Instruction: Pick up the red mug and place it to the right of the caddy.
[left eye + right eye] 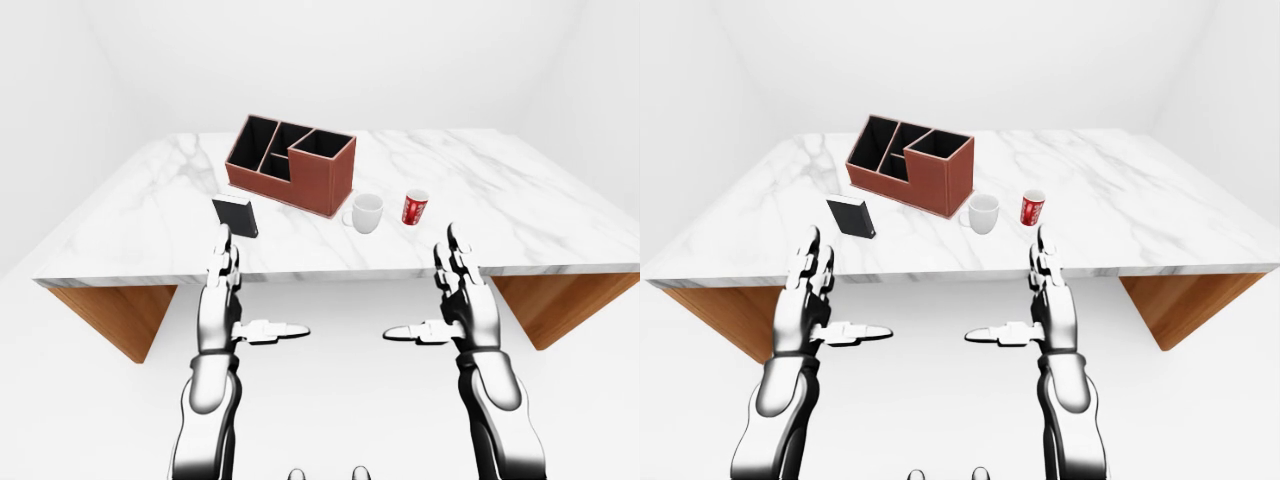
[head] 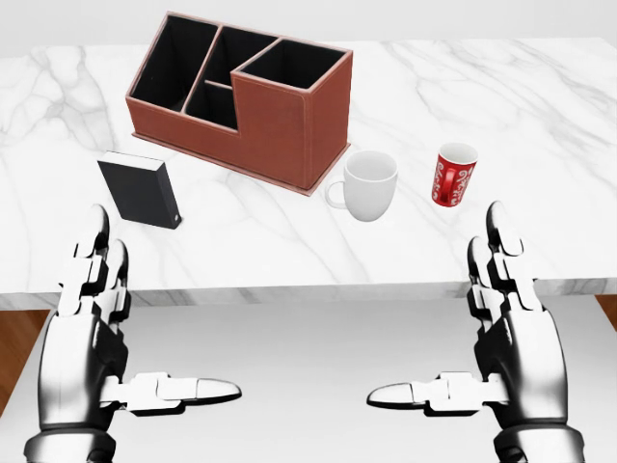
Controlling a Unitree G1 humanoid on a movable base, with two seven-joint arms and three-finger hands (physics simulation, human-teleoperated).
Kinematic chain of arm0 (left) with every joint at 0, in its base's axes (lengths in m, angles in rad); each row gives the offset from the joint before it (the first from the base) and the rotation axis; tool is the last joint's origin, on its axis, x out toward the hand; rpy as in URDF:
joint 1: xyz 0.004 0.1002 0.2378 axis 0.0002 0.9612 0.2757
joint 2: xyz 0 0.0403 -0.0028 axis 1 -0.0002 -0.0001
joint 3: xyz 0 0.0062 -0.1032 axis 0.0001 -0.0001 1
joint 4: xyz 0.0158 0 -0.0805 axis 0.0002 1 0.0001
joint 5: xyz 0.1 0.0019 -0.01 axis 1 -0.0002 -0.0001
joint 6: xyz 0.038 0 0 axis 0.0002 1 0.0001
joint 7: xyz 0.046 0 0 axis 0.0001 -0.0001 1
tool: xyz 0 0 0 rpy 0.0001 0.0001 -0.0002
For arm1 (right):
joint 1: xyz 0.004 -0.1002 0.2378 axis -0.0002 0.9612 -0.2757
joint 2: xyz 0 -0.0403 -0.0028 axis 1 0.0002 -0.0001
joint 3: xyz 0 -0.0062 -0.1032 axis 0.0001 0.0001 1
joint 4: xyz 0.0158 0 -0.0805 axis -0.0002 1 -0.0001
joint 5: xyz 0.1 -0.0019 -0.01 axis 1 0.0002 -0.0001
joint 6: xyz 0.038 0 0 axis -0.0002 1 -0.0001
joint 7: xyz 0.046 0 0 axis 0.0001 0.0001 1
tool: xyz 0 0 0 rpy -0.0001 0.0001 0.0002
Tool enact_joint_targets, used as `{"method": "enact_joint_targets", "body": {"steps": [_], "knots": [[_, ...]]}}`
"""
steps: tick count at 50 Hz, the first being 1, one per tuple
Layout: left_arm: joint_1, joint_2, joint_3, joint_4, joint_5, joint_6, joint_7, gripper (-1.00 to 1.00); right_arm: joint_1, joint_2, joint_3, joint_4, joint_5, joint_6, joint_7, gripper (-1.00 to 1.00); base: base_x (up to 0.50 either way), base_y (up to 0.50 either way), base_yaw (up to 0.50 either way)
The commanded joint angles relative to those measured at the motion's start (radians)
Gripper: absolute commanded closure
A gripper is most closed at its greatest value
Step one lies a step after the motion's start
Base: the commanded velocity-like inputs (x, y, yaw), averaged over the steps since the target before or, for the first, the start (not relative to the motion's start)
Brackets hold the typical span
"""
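Upright at right of center in the head view, the red mug [image 2: 454,175] with white patterning and a white interior stands on the marble tabletop [image 2: 540,116], right of the white mug [image 2: 368,185] and brown caddy [image 2: 241,95], while my left hand [image 2: 101,338] and right hand [image 2: 501,333] hover spread and empty below the edge.

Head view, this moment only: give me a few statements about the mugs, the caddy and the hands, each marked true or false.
1. The red mug stands upright on the marble table. True.
2. The right hand grips the red mug. False: it is open, below the table's edge, apart from the mug.
3. The white mug stands between the caddy and the red mug. True.
4. The black box sits inside the caddy. False: it stands on the table, lower left of it.
5. The left hand is open and empty. True.
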Motion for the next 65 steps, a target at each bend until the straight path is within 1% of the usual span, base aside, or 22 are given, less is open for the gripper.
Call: {"method": "enact_joint_targets", "body": {"steps": [1, 6, 8, 10, 16, 19, 22, 23, 25, 28, 34, 52, 53, 55, 57, 61, 65], "knots": [[-0.026, -0.003, 0.001, 0.023, 0.015, 0.000, 0.029, -1.00, -0.014, 0.002, 0.012, 0.042, -0.046, 0.000, -0.009, -1.00, 0.00, 0.00, 0.00], [0.025, -0.003, -0.013, -0.097, 0.018, 0.000, 0.019, -1.00, 0.023, 0.007, 0.009, -0.063, -0.038, 0.000, -0.009, -1.00, 0.00, 0.00, 0.00], [0.067, -0.002, -0.033, -0.178, 0.044, 0.000, 0.030, -1.00, 0.050, 0.010, 0.004, -0.126, -0.030, 0.000, -0.004, -1.00, 0.00, 0.00, 0.00], [0.099, 0.000, -0.052, -0.243, 0.049, 0.000, 0.024, -1.00, 0.074, 0.012, 0.004, -0.170, -0.031, 0.000, 0.003, -1.00, 0.00, 0.00, 0.00], [0.157, 0.013, -0.088, -0.342, 0.058, 0.000, 0.024, -1.00, 0.107, 0.023, -0.015, -0.261, -0.018, 0.000, 0.013, -1.00, 0.00, 0.00, 0.00], [0.182, 0.019, -0.089, -0.401, 0.054, 0.000, 0.021, -1.00, 0.124, 0.030, -0.023, -0.303, -0.016, 0.000, 0.015, -1.00, 0.00, 0.00, 0.00], [0.187, 0.020, -0.090, -0.408, 0.054, 0.000, 0.022, -1.00, 0.128, 0.032, -0.024, -0.311, -0.018, 0.000, 0.016, -1.00, 0.00, 0.00, 0.00], [0.201, 0.021, -0.106, -0.437, 0.064, 0.000, 0.026, -1.00, 0.145, 0.037, -0.024, -0.344, -0.012, 0.000, 0.019, -1.00, 0.00, 0.00, 0.00], [0.203, 0.025, -0.110, -0.444, 0.063, 0.000, 0.029, -1.00, 0.151, 0.041, -0.022, -0.356, -0.016, 0.000, 0.018, -1.00, 0.00, 0.00, 0.00], [0.201, 0.026, -0.099, -0.441, 0.051, 0.000, 0.026, -1.00, 0.148, 0.045, -0.030, -0.358, 0.006, 0.000, 0.022, -1.00, 0.00, 0.00, 0.00], [0.203, 0.028, -0.107, -0.442, 0.053, 0.000, 0.030, -1.00, 0.145, 0.042, -0.029, -0.339, 0.014, 0.000, 0.028, -1.00, 0.00, -0.04, 0.00], [0.205, 0.030, -0.109, -0.444, 0.052, 0.000, 0.031, -1.00, 0.151, 0.042, -0.014, -0.345, 0.003, 0.000, 0.019, -1.00, 0.00, -0.50, 0.00], [0.205, 0.030, -0.109, -0.441, 0.052, 0.000, 0.032, -1.00, 0.157, 0.042, 0.000, -0.336, -0.014, 0.000, 0.014, -1.00, 0.00, -0.50, 0.00], [0.204, 0.029, -0.108, -0.445, 0.052, 0.000, 0.031, -1.00, 0.153, 0.042, 0.002, -0.339, -0.015, 0.000, 0.008, -1.00, 0.00, -0.50, 0.00], [0.202, 0.029, -0.103, -0.448, 0.048, 0.000, 0.029, -1.00, 0.148, 0.038, 0.007, -0.331, -0.035, 0.000, -0.006, -1.00, 0.00, 0.00, 0.00], [0.196, 0.027, -0.098, -0.434, 0.046, 0.000, 0.026, -1.00, 0.134, 0.039, 0.002, -0.316, -0.028, 0.000, -0.013, -1.00, 0.00, 0.00, 0.00], [0.201, 0.028, -0.104, -0.443, 0.050, 0.000, 0.027, -1.00, 0.152, 0.035, 0.003, -0.321, -0.022, 0.000, 0.005, -1.00, 0.07, 0.00, 0.00]]}}
